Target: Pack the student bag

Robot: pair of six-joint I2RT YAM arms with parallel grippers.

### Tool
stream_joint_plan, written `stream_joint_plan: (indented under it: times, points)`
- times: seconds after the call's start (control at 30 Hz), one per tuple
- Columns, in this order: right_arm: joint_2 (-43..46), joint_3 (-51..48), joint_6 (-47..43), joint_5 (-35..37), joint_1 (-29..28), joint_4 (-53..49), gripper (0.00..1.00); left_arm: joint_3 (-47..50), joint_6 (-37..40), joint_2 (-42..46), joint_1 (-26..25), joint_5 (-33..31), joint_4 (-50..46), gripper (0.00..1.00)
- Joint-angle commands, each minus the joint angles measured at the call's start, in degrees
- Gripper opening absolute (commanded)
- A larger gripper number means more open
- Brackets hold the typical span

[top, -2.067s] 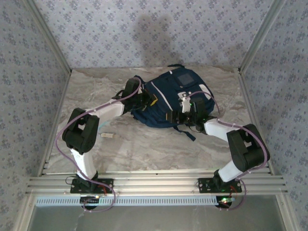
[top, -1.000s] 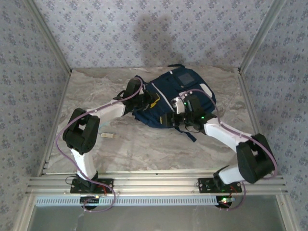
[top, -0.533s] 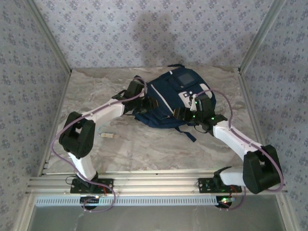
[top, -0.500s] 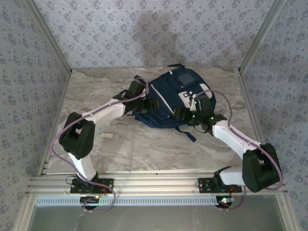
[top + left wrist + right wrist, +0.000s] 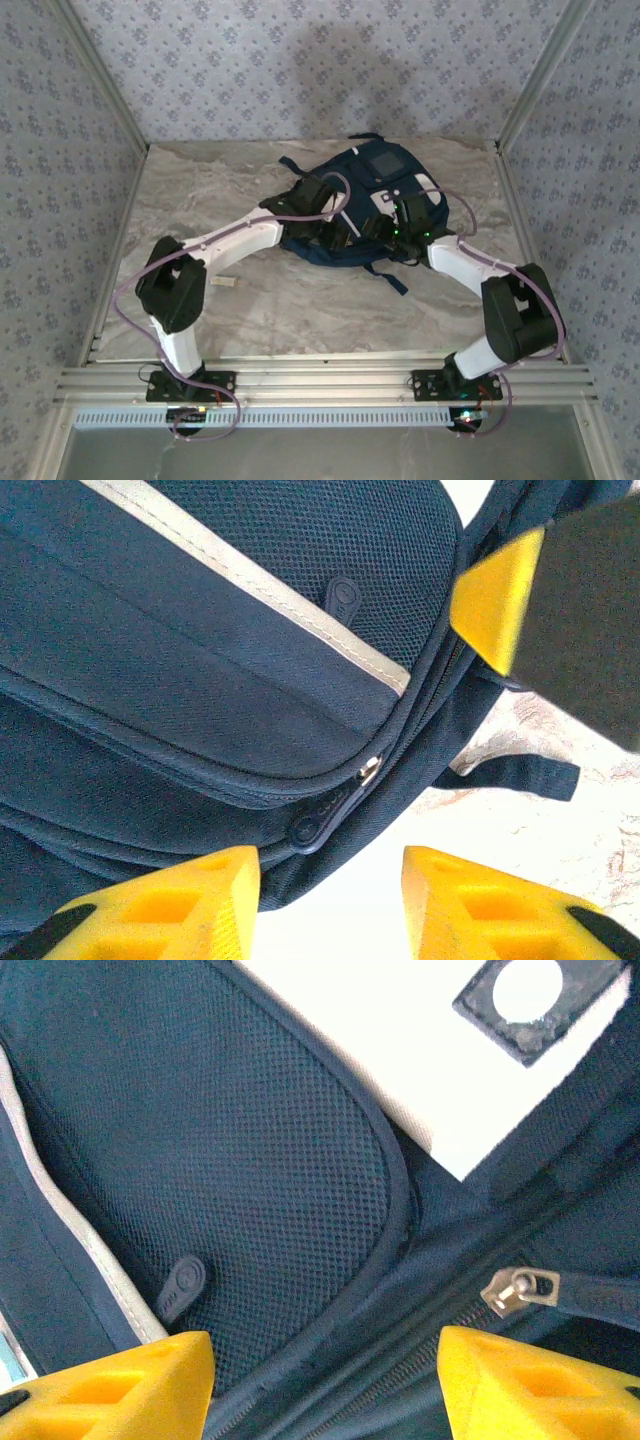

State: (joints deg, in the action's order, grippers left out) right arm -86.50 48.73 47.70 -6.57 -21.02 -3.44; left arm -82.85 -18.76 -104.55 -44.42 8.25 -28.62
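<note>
Since the earlier frame the left arm (image 5: 250,232) has swung right, so left gripper (image 5: 330,880) and right gripper (image 5: 325,1360) hover spread and empty over the bag (image 5: 375,165), lying far centre; soft, limp fabric, probably best gripped at the zip pull (image 5: 517,1287).

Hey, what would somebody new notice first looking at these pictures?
A navy bag lies at the far middle of the marble table. The yellow-tipped left pincer hangs open above a zip pull at the bag's edge; the right pincer, open too, is above mesh and a metal slider.
</note>
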Motion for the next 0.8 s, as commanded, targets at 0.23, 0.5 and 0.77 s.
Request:
stream_joint_plan:
  times: [0.23,0.5,0.77]
  points:
    - [-2.18,1.54,3.62,2.61,-0.6,2.21,0.62,-6.91,6.63,-7.51,-2.83,-4.64,-5.33,0.47]
    - [-2.04,1.55,3.48,2.66,-0.77,2.39,0.62,-10.44,6.47,-13.16,-2.91,-6.39,-8.35,0.47]
    - [-2.02,1.7,3.21,2.7,-0.7,2.47,0.62,-11.8,4.25,-14.3,-3.08,-14.83,-9.88,0.47]
